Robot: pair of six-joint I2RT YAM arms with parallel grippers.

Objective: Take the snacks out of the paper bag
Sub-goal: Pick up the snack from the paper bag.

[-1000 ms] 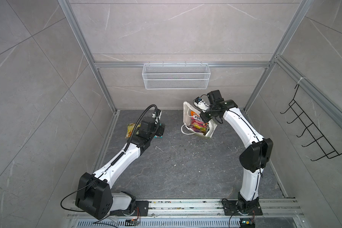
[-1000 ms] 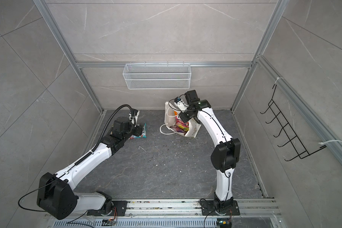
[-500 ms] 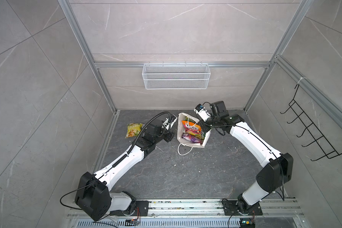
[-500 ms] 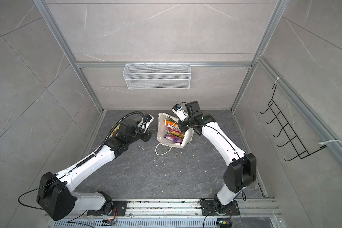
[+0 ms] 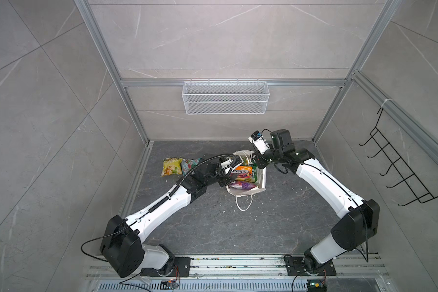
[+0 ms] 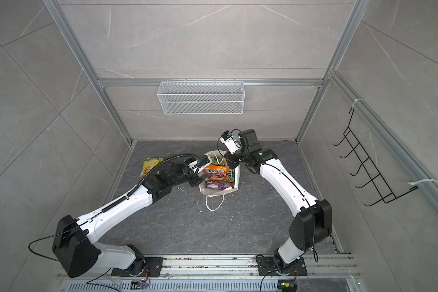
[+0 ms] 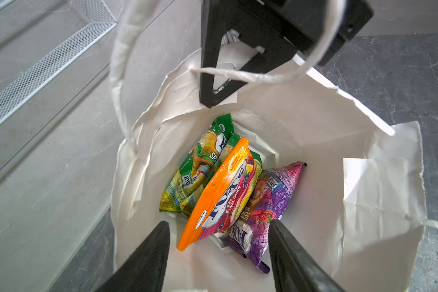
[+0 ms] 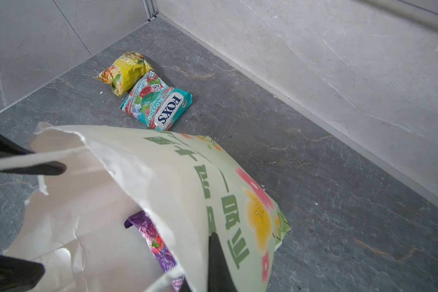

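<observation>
- Now the left end effector (image 7: pixel 219 223) hangs at the mouth of the paper bag (image 7: pixel 326 151), jaws apart and empty.
- Straight ahead, the orange packet (image 7: pixel 223 192) stands on edge. Its long axis runs away toward the bag's bottom, and its near corner sits between the jaws.
- The purple packet (image 7: pixel 271 202) and green-yellow packet (image 7: pixel 195 174) press against either side of it.
- The right end effector (image 5: pixel 259 163) is clamped on the far rim, so the left arm is likely the one to reach in.
- Paper walls crowd both jaws.
- The yellow packet (image 8: pixel 125 72) and teal packet (image 8: pixel 157 101) lie touching on the desk (image 5: pixel 238 227), behind the left end effector.

White arms (image 5: pixel 162 204), black joints (image 5: pixel 354 227), black cables (image 5: pixel 195 166)
</observation>
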